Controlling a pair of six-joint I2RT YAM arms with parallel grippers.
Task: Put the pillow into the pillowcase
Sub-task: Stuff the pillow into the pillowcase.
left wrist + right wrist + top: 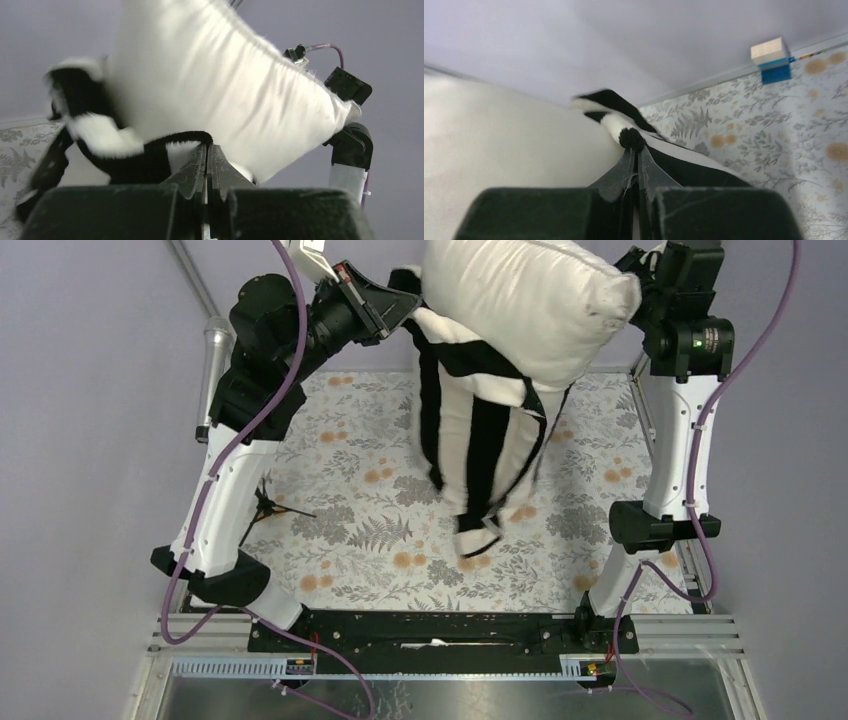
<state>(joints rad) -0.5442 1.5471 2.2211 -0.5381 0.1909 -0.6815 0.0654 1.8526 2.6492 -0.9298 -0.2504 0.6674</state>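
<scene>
Pillow [530, 300] sits half out above pillowcase [480, 440] mouth; left tool [207, 149] and right tool [637, 152] both pinch its hem. Risk: top-heavy pillow tips out, or hem slips free.

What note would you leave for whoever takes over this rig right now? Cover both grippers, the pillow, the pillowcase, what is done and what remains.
The left gripper is shut on the hem of the pillowcase.
The right gripper is shut on the opposite hem.
The pillowcase hangs between the arms above the floral table covering.
Done: the pillow is partly inside, its top bulging out.
Left: work the pillow fully down, probably by shaking.
</scene>
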